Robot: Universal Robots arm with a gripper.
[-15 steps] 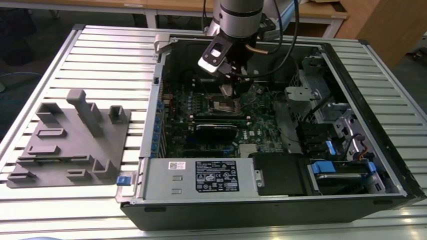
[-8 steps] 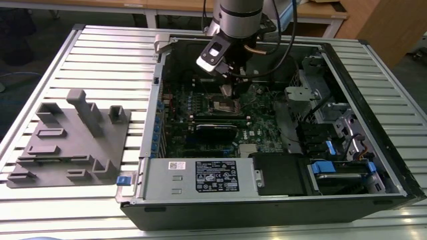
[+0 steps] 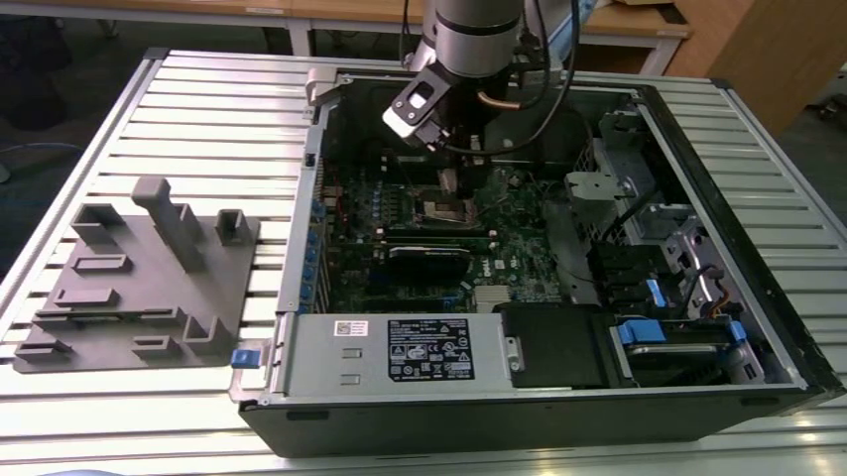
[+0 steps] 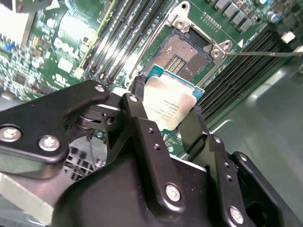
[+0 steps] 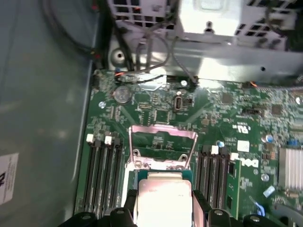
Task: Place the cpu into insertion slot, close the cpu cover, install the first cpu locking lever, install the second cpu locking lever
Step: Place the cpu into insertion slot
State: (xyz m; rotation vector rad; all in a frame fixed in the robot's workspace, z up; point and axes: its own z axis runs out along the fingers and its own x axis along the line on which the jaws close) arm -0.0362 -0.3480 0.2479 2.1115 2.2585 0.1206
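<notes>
Pincer [image 4: 165, 105] clenched on the cpu [image 4: 173, 97], just above the open insertion slot [image 4: 182, 53], at its twelve o'clock in the exterior view; a tilted or offset release could jam the chip or damage the slot.

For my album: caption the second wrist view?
The end effector holds the cpu just short of the open insertion slot on the green motherboard.

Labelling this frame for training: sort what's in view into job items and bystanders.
Job: gripper shut on the cpu; insertion slot; cpu cover, open.
Lying about: grey fixture tray; power supply; coin battery.
</notes>
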